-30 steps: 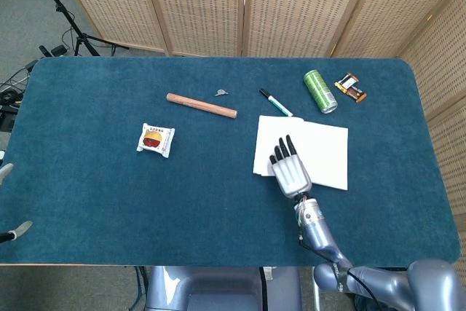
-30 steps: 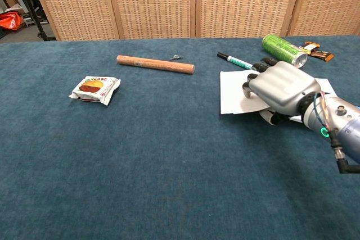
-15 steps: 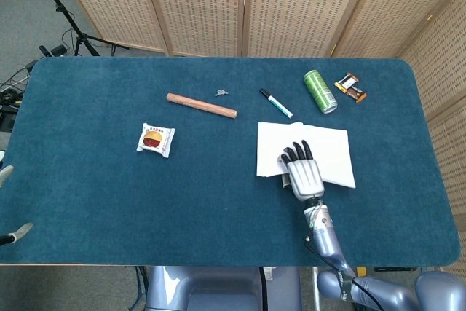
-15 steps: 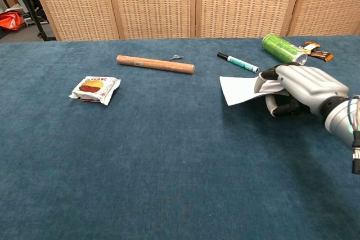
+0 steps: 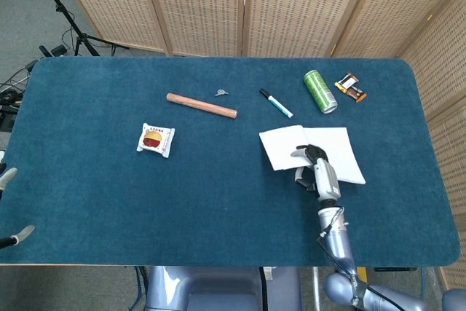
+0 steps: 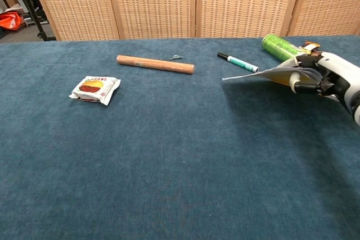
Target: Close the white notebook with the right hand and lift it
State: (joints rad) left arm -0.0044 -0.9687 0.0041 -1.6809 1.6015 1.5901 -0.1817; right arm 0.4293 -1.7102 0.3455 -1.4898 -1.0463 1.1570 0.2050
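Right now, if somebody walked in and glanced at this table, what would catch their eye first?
Probably the white notebook, held partly clear of the blue table at its right side by the right hand. Behind it lie a green can on its side and a marker. Further left are a wooden rod and a snack packet.

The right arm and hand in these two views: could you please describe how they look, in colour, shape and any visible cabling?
The right hand has a silver-grey metallic shell over its back and black fingers. Behind the wrist, the right arm is a slim, rounded, glossy blue-grey tube with thin cables running along it. The chest view shows the same pale shell with dark fingers.
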